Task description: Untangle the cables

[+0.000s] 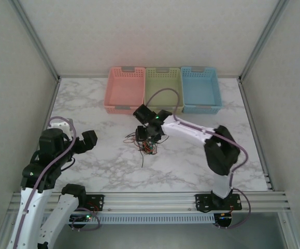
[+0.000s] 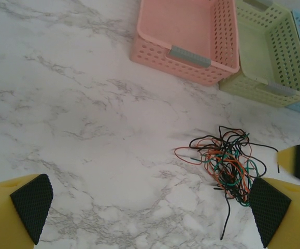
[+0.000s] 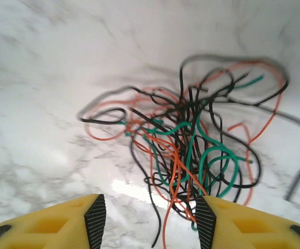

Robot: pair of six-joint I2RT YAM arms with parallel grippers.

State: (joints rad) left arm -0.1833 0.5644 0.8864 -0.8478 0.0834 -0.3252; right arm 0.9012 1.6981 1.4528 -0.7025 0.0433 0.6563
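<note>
Just ahead of and between the right fingers [image 3: 205, 220], partly spread and gripping nothing, sit the cables [image 3: 191, 150], way closer than the wide-open left fingers [image 2: 31, 201].

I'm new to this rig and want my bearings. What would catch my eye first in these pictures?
First, the cables: a small knot of red, green and black wires in the middle of the marble table, with the right claw poised over it, jaws apart. Next, three containers in a row at the far edge: pink basket, green basket, blue basket, left to right.
</note>
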